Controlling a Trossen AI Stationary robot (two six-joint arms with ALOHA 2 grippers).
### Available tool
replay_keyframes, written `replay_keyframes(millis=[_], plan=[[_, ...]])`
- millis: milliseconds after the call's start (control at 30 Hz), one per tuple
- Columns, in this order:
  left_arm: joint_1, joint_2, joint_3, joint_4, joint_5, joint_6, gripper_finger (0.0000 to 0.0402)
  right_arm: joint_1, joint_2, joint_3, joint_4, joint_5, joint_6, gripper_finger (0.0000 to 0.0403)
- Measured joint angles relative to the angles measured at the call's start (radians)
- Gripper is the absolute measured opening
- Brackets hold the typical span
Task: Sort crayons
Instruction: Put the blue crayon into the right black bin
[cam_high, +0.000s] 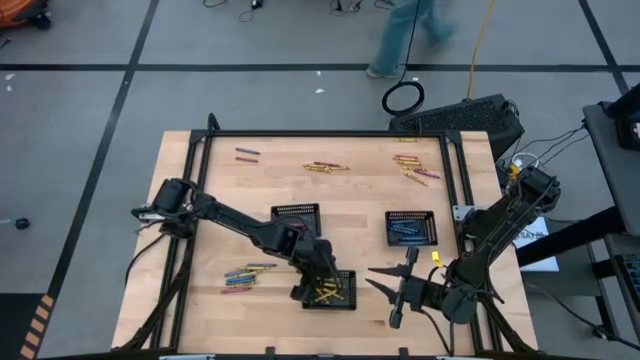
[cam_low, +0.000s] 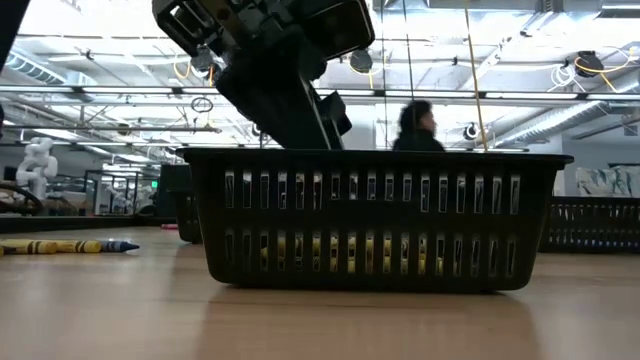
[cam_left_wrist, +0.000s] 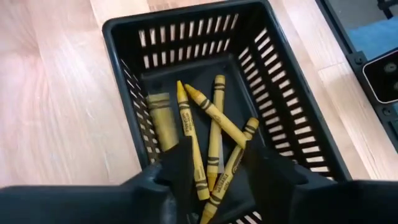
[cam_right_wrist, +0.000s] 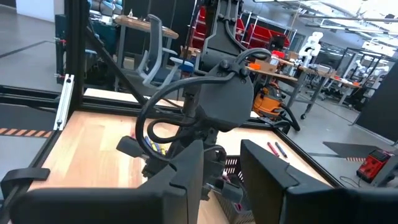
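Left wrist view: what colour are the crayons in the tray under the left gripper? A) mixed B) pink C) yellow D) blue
C: the black tray below the left gripper holds only yellow crayons, several lying crossed on its floor, with the gripper's fingers apart just above them.

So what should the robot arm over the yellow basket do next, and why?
Probably lift away. The left gripper hangs open over the tray, yellow crayons lie loose inside, and mixed crayons wait on the table.
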Motion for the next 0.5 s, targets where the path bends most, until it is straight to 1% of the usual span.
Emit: replay_keyframes(millis=[100, 167, 300, 367, 400, 433, 500], plan=[[0.0, -0.015, 0.0, -0.007, 0.0, 0.028, 0.0175, 0.0, 0.0, 0.0, 0.0, 0.001, 0.0, 0.0093], [-0.001, -0.039, 0.0, -0.006, 0.013, 0.053, 0.0182, 0.0, 0.0, 0.0, -0.003, 0.0, 0.0, 0.0093], [-0.008, -0.121, -0.025, 0.012, 0.132, 0.111, 0.0184, 0.0, 0.0, 0.0, -0.005, 0.0, 0.01, 0.0093], [-0.012, -0.178, -0.063, 0.009, 0.152, 0.176, 0.0184, 0.0, 0.0, 0.0, -0.011, -0.002, 0.025, 0.0093], [-0.013, -0.211, -0.088, 0.011, 0.148, 0.203, 0.0184, 0.0, 0.0, 0.0, -0.02, -0.003, 0.033, 0.0093], [-0.012, -0.245, -0.117, 0.012, 0.12, 0.218, 0.0184, 0.0, 0.0, 0.0, -0.034, -0.003, 0.046, 0.0093], [-0.007, -0.328, -0.185, 0.026, 0.008, 0.217, 0.0184, -0.002, 0.0, 0.0, -0.06, -0.003, 0.071, 0.0093]])
